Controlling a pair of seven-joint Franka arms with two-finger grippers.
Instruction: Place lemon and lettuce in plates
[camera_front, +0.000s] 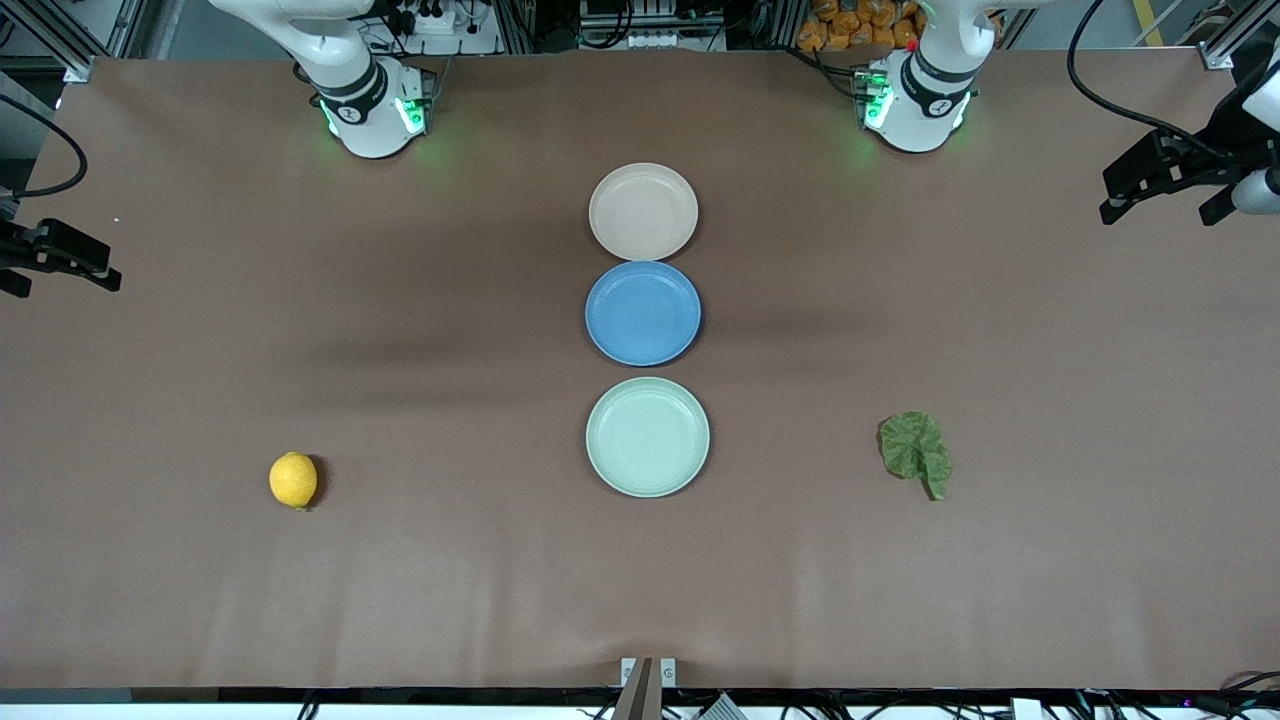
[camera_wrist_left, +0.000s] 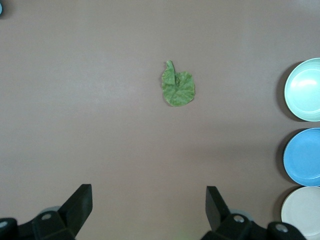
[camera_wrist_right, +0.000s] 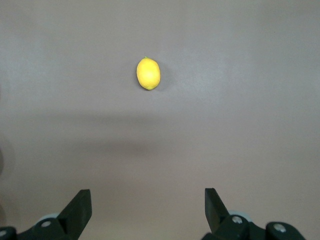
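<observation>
The left gripper (camera_front: 1165, 185) sat at the edge of the front view, and the arm that held it was cut off there. The right gripper (camera_front: 60, 255) was partly cut off too — only its dark end showed.

In the left wrist view, the green plate (camera_wrist_left: 304, 90), the blue plate (camera_wrist_left: 302, 157) and the beige plate (camera_wrist_left: 301, 212) were all cut by the picture's edge, so only part of each one showed. A tiny bluish thing (camera_wrist_left: 1, 8) peeked in at one corner — too little of it to tell what it was.

In both wrist views, the fingers (camera_wrist_right: 77, 210) showed only at their tips.
</observation>
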